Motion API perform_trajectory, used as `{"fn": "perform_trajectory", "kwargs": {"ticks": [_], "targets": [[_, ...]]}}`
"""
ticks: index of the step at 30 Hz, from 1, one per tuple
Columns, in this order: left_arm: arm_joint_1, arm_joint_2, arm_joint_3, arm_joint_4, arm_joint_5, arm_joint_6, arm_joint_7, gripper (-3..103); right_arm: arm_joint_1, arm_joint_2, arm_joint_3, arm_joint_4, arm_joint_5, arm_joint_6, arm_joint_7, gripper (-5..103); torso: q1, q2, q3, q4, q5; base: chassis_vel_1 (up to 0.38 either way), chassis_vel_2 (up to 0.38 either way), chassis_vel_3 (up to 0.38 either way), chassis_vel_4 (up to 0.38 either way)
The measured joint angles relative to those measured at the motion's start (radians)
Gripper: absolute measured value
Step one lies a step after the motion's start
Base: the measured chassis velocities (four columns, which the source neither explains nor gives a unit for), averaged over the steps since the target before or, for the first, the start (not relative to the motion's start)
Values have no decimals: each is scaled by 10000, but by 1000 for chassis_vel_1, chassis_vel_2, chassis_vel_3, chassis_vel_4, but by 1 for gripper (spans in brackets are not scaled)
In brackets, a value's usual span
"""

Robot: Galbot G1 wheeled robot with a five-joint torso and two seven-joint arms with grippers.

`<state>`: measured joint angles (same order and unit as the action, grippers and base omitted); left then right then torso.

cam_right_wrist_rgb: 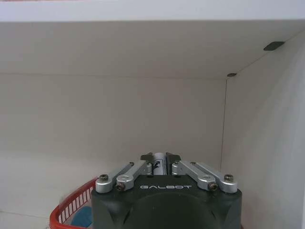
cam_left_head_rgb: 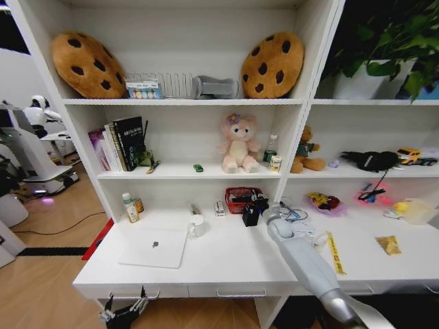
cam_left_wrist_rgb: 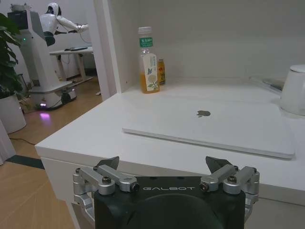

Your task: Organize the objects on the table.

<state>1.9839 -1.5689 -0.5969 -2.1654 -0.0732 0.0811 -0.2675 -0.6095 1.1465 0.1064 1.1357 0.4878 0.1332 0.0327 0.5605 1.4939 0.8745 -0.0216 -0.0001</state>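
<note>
A: What crowds the right gripper (cam_left_head_rgb: pixel 251 214)?

B: It reaches in under the shelf board, at the back of the white desk (cam_left_head_rgb: pixel 233 264). A red basket (cam_left_head_rgb: pixel 240 199) sits right beside it, and in the right wrist view the basket's rim (cam_right_wrist_rgb: pixel 71 207) shows just below the fingers. Those fingers (cam_right_wrist_rgb: pixel 147 164) are pinched together on a small white item with dark markings (cam_right_wrist_rgb: pixel 158 165); I cannot tell what it is.

A: And the left gripper (cam_left_wrist_rgb: pixel 163 167)?

B: Low, in front of the desk's edge, a little above desktop height, jaws spread wide and empty.

A: Where are the task's things?

B: One silver laptop (cam_left_head_rgb: pixel 155 247), closed, lies flat on the left part of the desk. One yellow measuring strip (cam_left_head_rgb: pixel 334 252) lies to the right of the right arm. One tiny green toy car (cam_left_head_rgb: pixel 198 168) sits on the shelf above, left of the pink plush bear (cam_left_head_rgb: pixel 238 144).

A: Anything else nearby?

B: A green-labelled bottle (cam_left_wrist_rgb: pixel 148 62) of yellowish liquid with a small orange jar (cam_left_wrist_rgb: pixel 161 71) behind it, beyond the laptop's far corner. One white cup (cam_left_head_rgb: pixel 197 225) stands just beside the laptop. Two cookie cushions (cam_left_head_rgb: pixel 88 63) lean on the top shelf.
</note>
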Motion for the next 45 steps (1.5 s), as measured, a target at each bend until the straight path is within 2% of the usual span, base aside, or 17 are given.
{"fn": "perform_trajectory", "kwargs": {"ticks": [8, 14, 28, 42, 44, 45], "targets": [[2, 21, 12, -4, -16, 42, 2, 99, 455, 595, -192, -1140, -480, 968, 9, 14, -1, 0, 0, 3, 1, 0, 0, 0, 0], [13, 2, -2, -4, -16, 36, 2, 99, 581, 726, -202, -1415, -607, 1176, 24, 14, 0, 0, -1, 1, 0, 0, 0, 0, 0], [-2, -27, -43, -1, -22, 35, 19, 99, 686, 1005, -135, -1897, -895, 1423, 172, 14, 0, 0, -1, 3, 1, 0, 0, 0, 0], [-17, -11, -81, 9, -57, 36, 20, 99, 725, 933, -32, -2023, -892, 1510, 163, 14, 0, 0, 0, 2, 2, 0, 0, 0, 0], [-18, -4, -86, 9, -69, 40, 20, 99, 708, 896, -10, -1977, -845, 1508, 148, 10, 0, 0, -1, 2, 1, 0, 0, 0, 0], [-18, 3, -90, 6, -82, 44, 20, 99, 682, 866, 1, -1919, -816, 1485, 141, 14, 0, 0, -1, 1, 1, 0, 0, 0, 0]]}}
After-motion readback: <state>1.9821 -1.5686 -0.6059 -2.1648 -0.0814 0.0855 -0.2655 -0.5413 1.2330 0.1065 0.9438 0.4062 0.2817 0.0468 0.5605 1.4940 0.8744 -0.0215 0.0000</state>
